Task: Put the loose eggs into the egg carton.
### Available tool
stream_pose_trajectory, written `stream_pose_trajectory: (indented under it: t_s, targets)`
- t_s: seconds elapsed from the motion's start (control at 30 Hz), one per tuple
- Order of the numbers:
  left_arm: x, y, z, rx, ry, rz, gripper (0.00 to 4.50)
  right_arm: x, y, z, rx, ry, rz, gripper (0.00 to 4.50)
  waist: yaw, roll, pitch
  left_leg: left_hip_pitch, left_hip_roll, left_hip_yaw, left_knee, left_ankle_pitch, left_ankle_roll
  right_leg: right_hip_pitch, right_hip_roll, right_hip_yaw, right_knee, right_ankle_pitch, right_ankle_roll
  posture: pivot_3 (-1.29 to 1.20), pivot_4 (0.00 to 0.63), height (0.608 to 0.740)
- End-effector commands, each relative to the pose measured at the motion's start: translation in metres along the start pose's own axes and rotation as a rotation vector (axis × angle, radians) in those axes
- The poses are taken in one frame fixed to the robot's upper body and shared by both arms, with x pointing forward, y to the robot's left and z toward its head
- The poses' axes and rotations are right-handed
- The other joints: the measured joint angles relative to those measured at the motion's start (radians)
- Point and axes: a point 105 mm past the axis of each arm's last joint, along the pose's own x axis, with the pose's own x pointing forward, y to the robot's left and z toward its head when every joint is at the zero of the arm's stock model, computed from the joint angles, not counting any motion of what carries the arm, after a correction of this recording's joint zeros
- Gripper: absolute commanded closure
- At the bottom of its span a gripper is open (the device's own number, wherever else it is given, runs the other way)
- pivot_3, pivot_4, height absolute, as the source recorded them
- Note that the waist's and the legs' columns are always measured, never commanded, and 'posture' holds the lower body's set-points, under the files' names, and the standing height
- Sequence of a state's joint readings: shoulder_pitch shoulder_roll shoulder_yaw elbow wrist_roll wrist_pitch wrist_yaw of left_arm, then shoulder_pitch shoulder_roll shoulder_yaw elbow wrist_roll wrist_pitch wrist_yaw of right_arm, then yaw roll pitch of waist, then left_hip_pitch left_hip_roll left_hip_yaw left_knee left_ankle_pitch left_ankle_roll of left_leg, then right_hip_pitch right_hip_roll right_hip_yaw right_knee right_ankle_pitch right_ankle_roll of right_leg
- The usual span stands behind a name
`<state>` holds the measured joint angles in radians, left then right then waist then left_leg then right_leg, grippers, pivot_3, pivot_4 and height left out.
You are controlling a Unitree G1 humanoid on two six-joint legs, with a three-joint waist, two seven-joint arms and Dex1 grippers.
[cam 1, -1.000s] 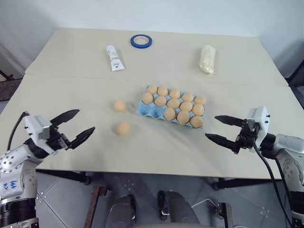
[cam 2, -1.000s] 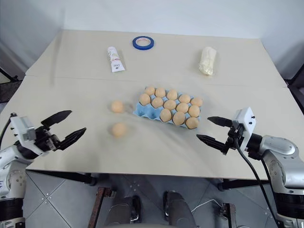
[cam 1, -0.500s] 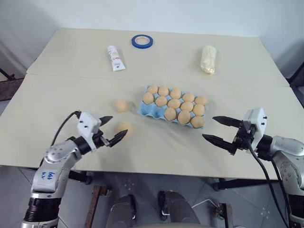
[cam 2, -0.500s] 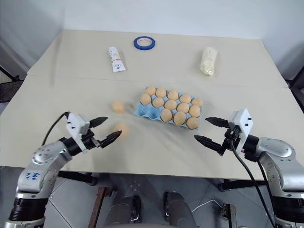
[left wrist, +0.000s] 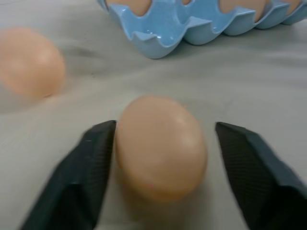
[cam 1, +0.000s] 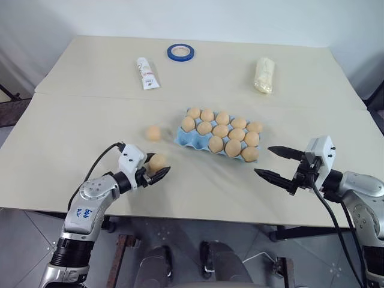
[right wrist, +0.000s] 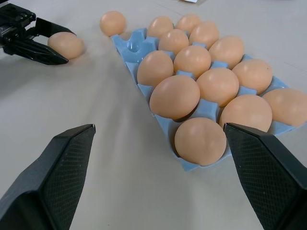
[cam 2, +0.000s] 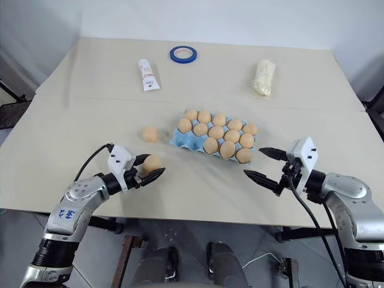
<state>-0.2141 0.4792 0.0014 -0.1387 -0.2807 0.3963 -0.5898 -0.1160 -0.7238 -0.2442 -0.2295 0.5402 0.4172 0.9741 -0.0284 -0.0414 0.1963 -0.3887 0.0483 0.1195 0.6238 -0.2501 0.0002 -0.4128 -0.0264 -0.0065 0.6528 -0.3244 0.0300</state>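
- Left gripper (cam 1: 155,170) sits low on the table (cam 1: 78,114), fingers either side of the nearer loose egg (cam 1: 157,162); one finger touches it, the other stands just off it, so no pinch yet
- The second loose egg (cam 1: 153,132) lies at 12 o'clock from that one, near it
- Egg carton (cam 1: 187,139) is at 2 o'clock of the left gripper, nearly full
- Right gripper (cam 1: 270,162) hovers at the carton's 4 o'clock, fingers spread wide, holding nothing

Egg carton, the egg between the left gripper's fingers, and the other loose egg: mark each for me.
egg carton (cam 1: 182,139): left eye view, bare blue near-left corner.
egg between the fingers (left wrist: 160,146): left wrist view, middle of shell.
other loose egg (cam 1: 153,132): left eye view, centre of shell.
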Motion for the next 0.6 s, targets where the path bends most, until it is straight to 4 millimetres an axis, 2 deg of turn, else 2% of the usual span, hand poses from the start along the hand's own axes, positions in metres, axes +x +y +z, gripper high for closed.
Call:
stream_pose_trajectory:
  t_s: [0.03, 0.07, 0.13, 0.23, 0.4, 0.6]
  targets:
    - [0.001, -0.001, 0.016, 0.014, -0.061, -0.013, 2.47, -0.001, 0.000, 0.009, -0.026, -0.027, -0.005, 0.00, 0.000, 0.000, 0.000, 0.000, 0.000, 0.000, 0.000, 0.000, 0.000, 0.000, 0.000, 0.000, 0.000, 0.000, 0.000, 0.00, 0.150, 0.740]
    - [0.001, -0.002, 0.017, 0.014, -0.065, -0.016, 2.68, -0.001, 0.000, 0.009, -0.026, -0.027, -0.005, 0.00, 0.000, 0.000, 0.000, 0.000, 0.000, 0.000, 0.000, 0.000, 0.000, 0.000, 0.000, 0.000, 0.000, 0.000, 0.000, 0.00, 0.150, 0.740]
    - [0.003, -0.003, 0.022, 0.019, -0.084, -0.018, 2.82, -0.001, 0.000, 0.009, -0.027, -0.026, -0.007, 0.00, 0.000, 0.000, 0.000, 0.000, 0.000, 0.000, 0.000, 0.000, 0.000, 0.000, 0.000, 0.000, 0.000, 0.000, 0.000, 0.00, 0.150, 0.740]
    - [0.004, 0.004, 0.032, 0.026, -0.126, 0.011, 2.86, -0.001, -0.001, 0.009, -0.028, -0.026, -0.010, 0.00, 0.001, 0.000, 0.000, 0.000, 0.000, 0.000, 0.000, 0.000, 0.000, 0.000, 0.000, 0.000, 0.000, 0.000, 0.000, 0.00, 0.150, 0.740]
    - [-0.009, 0.009, 0.056, 0.111, -0.270, -0.120, 2.86, -0.001, -0.003, 0.009, -0.030, -0.029, -0.015, 0.00, -0.001, 0.000, 0.000, 0.000, 0.000, 0.000, 0.001, 0.000, 0.000, 0.000, 0.000, 0.000, 0.001, 0.000, 0.000, 0.00, 0.150, 0.740]
    - [-0.015, 0.028, 0.077, 0.169, -0.311, -0.207, 2.86, 0.000, -0.004, 0.010, -0.036, -0.035, -0.019, 0.00, 0.001, 0.000, 0.000, 0.000, 0.000, 0.000, 0.003, 0.000, 0.000, 0.000, 0.000, 0.000, 0.001, 0.000, 0.000, 0.00, 0.150, 0.740]
